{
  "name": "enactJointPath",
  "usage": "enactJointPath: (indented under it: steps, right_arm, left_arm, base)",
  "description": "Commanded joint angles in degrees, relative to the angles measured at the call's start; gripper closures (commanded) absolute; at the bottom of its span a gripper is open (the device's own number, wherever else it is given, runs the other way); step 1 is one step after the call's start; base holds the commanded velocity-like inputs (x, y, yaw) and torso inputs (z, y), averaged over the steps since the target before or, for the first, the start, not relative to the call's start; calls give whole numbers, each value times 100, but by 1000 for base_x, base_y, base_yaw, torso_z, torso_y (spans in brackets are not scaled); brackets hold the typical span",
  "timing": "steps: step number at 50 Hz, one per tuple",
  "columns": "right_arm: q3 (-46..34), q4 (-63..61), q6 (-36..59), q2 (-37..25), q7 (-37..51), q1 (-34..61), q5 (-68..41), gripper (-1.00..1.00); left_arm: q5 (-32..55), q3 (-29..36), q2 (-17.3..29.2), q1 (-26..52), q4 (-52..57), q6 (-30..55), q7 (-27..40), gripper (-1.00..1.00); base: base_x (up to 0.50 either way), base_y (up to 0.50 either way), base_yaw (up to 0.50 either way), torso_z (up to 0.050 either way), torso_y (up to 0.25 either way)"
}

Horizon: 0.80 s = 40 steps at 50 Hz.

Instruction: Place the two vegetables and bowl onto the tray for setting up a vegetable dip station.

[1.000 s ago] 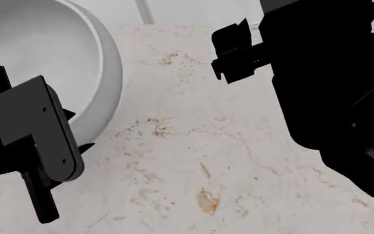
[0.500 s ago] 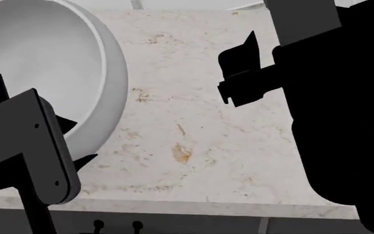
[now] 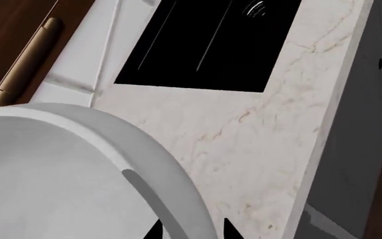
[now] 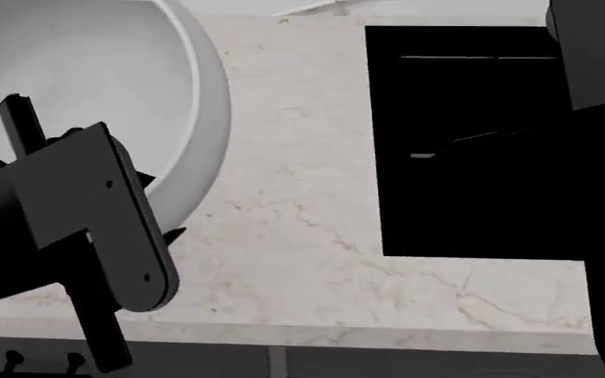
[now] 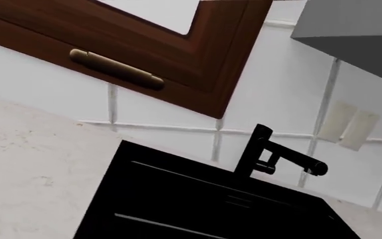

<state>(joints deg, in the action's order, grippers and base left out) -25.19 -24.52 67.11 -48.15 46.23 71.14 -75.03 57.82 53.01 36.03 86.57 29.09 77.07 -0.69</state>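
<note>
White bowl point(image 3: 78, 169) fills left wrist view; left gripper point(image 3: 191, 230) fingertips straddle its rim, closed on wall, above marble counter point(image 3: 257, 144) near black sink point(image 3: 211, 45). Head view: bowl point(image 4: 92, 87) at left, gripper point(image 4: 124, 228) clamping rim. Right wrist view: sink point(image 5: 198, 204), faucet point(image 5: 270, 154); right gripper's state cannot be told.

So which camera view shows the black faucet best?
The right wrist view: the faucet stands whole there, its spout reaching over the black sink basin. The left wrist view catches only the sink basin and a small glint at its far end; the head view shows the basin, no faucet.
</note>
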Motion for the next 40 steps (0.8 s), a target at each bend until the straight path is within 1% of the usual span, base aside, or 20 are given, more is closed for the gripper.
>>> enactJointPath:
  steps: [1, 7, 10, 11, 12, 14, 15, 17, 19, 21, 24, 26, 27, 28, 31, 33, 37, 40]
  right_arm:
    - [127, -69, -108, -203, 78, -233, -48, -100]
    - [88, -30, -76, -139, 85, -121, -33, -100]
    - [52, 7, -71, -118, 43, -86, 6, -100]
    - [59, 6, -106, -125, 31, -103, 36, -100]
    - [62, 12, -134, -129, 18, -123, 57, -100]
    - [66, 10, -168, -127, 15, -158, 71, -100]
    - [58, 18, -165, -127, 15, -159, 74, -100]
    - [71, 16, -159, -130, 30, -151, 46, -100]
    - [81, 5, -153, -135, 56, -146, 23, -100]
    - [97, 12, -170, -140, 65, -163, 9, -100]
    - [96, 2, -120, -133, 100, -102, -44, -100]
    - [105, -13, -123, -138, 106, -97, -59, -100]
    - [109, -28, -138, -142, 103, -114, -62, -100]
    - [130, -61, -137, -158, 135, -124, -96, -100]
    - [188, -154, -121, -219, 212, -116, -178, -100]
    - [159, -165, -155, -239, 176, -165, -94, -100]
    - [223, -288, -160, -332, 276, -200, -151, -100]
    - [246, -266, -276, -408, 248, -392, -70, -100]
  left_arm:
    - [242, -337, -316, 17, -217, 306, 545, 100]
    - [112, -297, -313, -14, -286, 149, 576, 100]
    - [228, -296, -372, 42, -173, 304, 683, 100]
    - [213, -315, -420, 73, -112, 391, 852, 100]
    - [339, -382, -438, 65, -79, 386, 802, 100]
    - [481, -482, -495, 35, -35, 499, 964, 100]
    - [599, -609, -543, 11, -60, 604, 1130, 100]
    - [989, -865, -593, -17, -137, 755, 1197, 100]
    - [881, -717, -548, 2, -15, 711, 1192, 100]
    - [1042, -820, -572, -20, -68, 768, 1267, 100]
    - [955, -722, -536, -28, 43, 670, 1267, 100]
    - [1057, -794, -566, -53, 99, 685, 1401, 100]
    - [853, -621, -509, -48, 202, 577, 1337, 100]
    - [977, -710, -547, -79, 31, 668, 1427, 100]
    - [1558, -1110, -759, -102, -171, 1058, 2068, 100]
    - [1691, -1023, -796, -126, -214, 1123, 2157, 100]
    - [1998, -1055, -776, -259, -137, 1064, 2352, 100]
    - [1912, -958, -721, -208, -172, 965, 2239, 100]
  base:
    - [1, -500, 0, 0, 0]
    - [1, -500, 0, 0, 0]
    - [1, -500, 0, 0, 0]
    - [1, -500, 0, 0, 0]
    - [1, -500, 0, 0, 0]
    - [1, -500, 0, 0, 0]
    - [1, -500, 0, 0, 0]
    - [1, -500, 0, 0, 0]
    - [1, -500, 0, 0, 0]
    - [1, -500, 0, 0, 0]
    - [1, -500, 0, 0, 3]
    - [1, -500, 0, 0, 0]
    - [1, -500, 0, 0, 0]
    - [1, -500, 0, 0, 0]
    - [1, -500, 0, 0, 0]
    - [1, -500, 0, 0, 0]
    - [1, -500, 0, 0, 0]
    - [1, -500, 0, 0, 0]
